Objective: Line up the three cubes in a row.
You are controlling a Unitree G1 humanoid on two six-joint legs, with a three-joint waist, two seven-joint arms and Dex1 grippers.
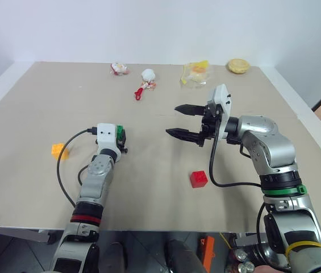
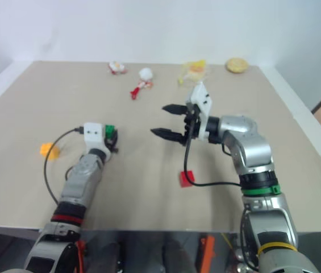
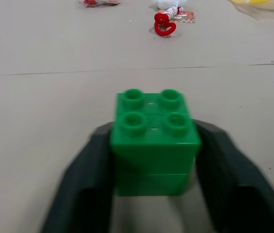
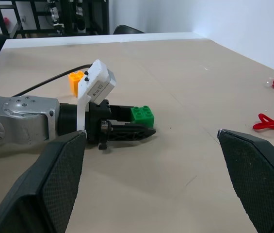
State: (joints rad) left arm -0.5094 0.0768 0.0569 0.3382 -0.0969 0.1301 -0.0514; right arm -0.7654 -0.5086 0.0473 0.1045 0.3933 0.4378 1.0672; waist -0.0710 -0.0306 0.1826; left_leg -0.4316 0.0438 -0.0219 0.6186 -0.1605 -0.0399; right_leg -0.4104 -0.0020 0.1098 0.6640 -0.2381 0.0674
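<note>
broad tan table (image 1: 149,187) underneath everything, with the cubes spread across its near half. right gripper (image 1: 184,120) raised over the middle of it, pointing toward the robot's left, fingers spread wide with nothing between them. left gripper (image 3: 153,160) low at the table surface, pointing forward, closed on the green cube (image 3: 153,141). from the head views, just a green sliver past the wrist camera block; from the left wrist view, four studs facing up and a black finger pressed against each side; from the right wrist view, that cube seen side-on at the fingertips, upright. no long axis to speak of on these square bricks. red cube (image 1: 199,178) alone near the front edge, below the right gripper, turned a little askew to the table edge. orange-yellow cube (image 1: 58,150) out to the left of the left arm, well apart from the others. small red-and-white toys (image 1: 145,82) and yellow wrapped snacks (image 1: 195,73) along the far edge.
</note>
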